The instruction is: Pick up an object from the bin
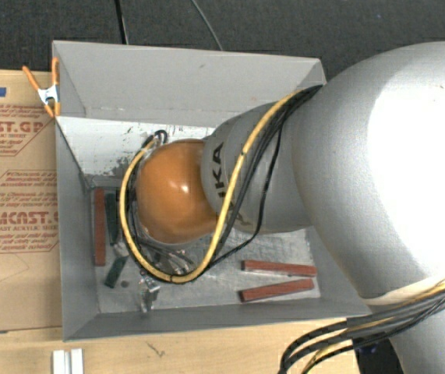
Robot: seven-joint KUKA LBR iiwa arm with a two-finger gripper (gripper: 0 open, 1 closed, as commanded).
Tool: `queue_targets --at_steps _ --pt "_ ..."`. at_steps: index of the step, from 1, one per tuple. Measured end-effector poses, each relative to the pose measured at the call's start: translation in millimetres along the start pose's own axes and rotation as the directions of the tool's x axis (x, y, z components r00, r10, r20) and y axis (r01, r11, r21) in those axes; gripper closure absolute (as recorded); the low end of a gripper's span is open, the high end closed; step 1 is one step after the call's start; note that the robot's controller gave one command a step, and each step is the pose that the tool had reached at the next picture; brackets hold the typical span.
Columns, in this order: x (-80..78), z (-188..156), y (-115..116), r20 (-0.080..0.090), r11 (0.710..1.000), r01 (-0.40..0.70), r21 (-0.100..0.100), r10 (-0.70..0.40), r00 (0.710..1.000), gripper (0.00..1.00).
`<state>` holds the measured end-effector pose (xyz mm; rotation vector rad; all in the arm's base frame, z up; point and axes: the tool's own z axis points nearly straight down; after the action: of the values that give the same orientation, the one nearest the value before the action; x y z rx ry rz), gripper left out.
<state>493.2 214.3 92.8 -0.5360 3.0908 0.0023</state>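
Your arm (347,170) comes into the grey bin (187,80) from the right and bends downward. This brings its wrist, capped by a round orange cover (171,189), low over the bin floor. The pincer (148,293) points down beneath that cover, close to the near wall. The wrist hides most of it, so you cannot tell whether it is spread or pressed together, and nothing can be seen pinched in it.

A short dark green piece (117,271) lies tilted on the floor, just beside the pincer on the view's left. Farther that way and further back, a reddish-brown stick (99,228) and a dark green stick (111,215) lie side by side along the wall. Well to the pincer's other side, an upper right stick (279,268) and a lower right stick (277,291), both reddish-brown, lie flat and near each other.

Everything lies loose and flat, which likely explains the steep, top-down approach. The short green piece looks the easiest to reach.
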Motion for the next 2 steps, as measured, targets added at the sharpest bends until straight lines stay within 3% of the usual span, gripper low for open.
queue_targets --at_steps 1,2 --pt "2.0 -4.0 5.6 0.001 0.965 0.261 0.001 -0.261 0.965 0.0" --pt "-9.8 -11.0 -5.6 -0.002 0.856 0.517 -0.002 -0.517 0.856 0.0"
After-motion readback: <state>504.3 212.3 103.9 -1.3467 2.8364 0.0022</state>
